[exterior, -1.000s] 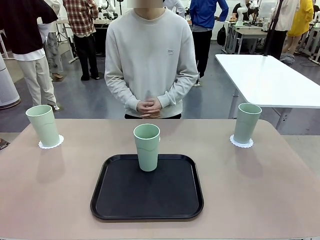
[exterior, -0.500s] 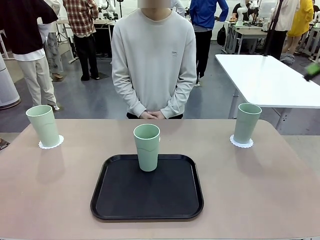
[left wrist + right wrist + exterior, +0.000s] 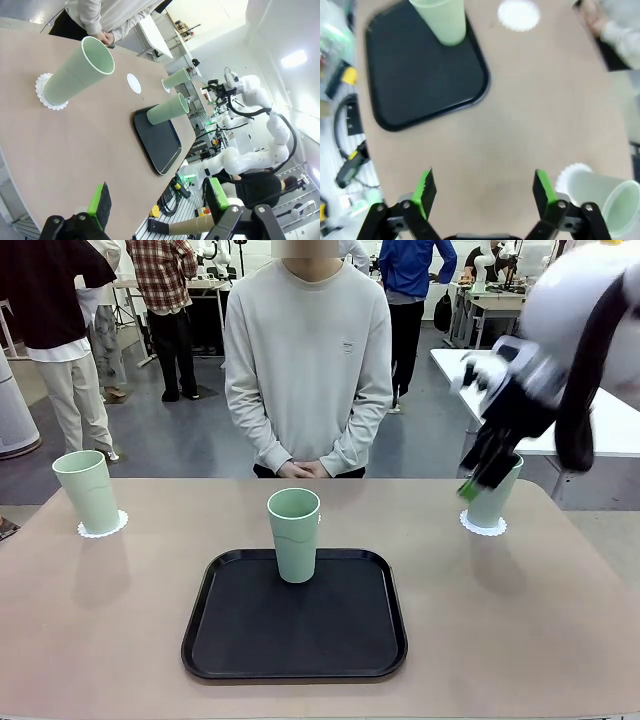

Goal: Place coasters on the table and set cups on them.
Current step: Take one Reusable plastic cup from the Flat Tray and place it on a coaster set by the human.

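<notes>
Right gripper (image 3: pixel 485 189) hangs over the pinkish-beige matte tabletop (image 3: pixel 120 620), and I see its jaws spread wide with nothing between the green pads. From the front it sits just in front of the right pale mint-green plastic tumbler (image 3: pixel 497 506), which stands on a white scalloped paper coaster (image 3: pixel 483 528). The left tumbler (image 3: pixel 88 490) is on its own coaster (image 3: pixel 102 528) too. The middle tumbler (image 3: pixel 294 535) stands in the black rounded tray (image 3: pixel 300 640), and the third coaster (image 3: pixel 133 83) lies bare on the table beyond it. My left gripper (image 3: pixel 157 197) is wide open as well, and empty
</notes>
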Robot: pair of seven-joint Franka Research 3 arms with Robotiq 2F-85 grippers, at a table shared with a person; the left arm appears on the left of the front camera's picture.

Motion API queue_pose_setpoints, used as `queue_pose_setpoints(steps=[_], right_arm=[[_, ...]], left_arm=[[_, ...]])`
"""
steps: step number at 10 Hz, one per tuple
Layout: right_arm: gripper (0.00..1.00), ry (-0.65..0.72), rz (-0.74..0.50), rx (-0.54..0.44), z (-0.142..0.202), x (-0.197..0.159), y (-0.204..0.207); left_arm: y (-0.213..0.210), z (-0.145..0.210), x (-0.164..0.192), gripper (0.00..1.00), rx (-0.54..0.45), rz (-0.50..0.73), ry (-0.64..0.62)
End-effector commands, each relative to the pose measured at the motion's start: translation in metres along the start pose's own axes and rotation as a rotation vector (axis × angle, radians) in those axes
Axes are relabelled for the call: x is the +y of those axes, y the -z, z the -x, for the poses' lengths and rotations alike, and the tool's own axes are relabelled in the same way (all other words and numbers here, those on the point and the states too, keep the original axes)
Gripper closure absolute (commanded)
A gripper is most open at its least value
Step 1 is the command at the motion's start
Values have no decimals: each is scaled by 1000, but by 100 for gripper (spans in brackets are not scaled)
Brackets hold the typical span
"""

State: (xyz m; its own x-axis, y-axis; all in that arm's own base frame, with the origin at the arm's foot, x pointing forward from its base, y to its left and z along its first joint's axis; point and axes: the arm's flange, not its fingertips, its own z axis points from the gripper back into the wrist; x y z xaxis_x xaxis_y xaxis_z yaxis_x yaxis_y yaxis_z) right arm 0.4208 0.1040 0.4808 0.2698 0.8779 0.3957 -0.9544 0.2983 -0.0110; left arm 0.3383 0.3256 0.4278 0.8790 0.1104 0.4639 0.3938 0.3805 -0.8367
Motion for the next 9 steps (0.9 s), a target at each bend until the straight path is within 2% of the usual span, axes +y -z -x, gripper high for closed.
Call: queue_pose_setpoints(steps=[1, 2, 3, 7, 8, 9], right_arm=[[0, -41, -20, -74, 7, 3, 34], [0, -11, -66, -112, 10, 4, 33], [0, -20, -4, -6, 2, 10, 28], [0, -29, -10, -25, 3, 10, 34], [0, -216, -295, -397, 48, 2, 41], [0, -305, -328, -652, 67, -14, 71]], left_arm=[[-2, 0, -3, 0, -2, 6, 3], [-2, 0, -3, 0, -2, 6, 3], [-2, 0, -3, 0, -2, 6, 3], [-2, 0, -3, 0, -2, 6, 3], [-2, 0, -3, 0, -2, 6, 3], [-2, 0, -3, 0, -2, 6, 3]])
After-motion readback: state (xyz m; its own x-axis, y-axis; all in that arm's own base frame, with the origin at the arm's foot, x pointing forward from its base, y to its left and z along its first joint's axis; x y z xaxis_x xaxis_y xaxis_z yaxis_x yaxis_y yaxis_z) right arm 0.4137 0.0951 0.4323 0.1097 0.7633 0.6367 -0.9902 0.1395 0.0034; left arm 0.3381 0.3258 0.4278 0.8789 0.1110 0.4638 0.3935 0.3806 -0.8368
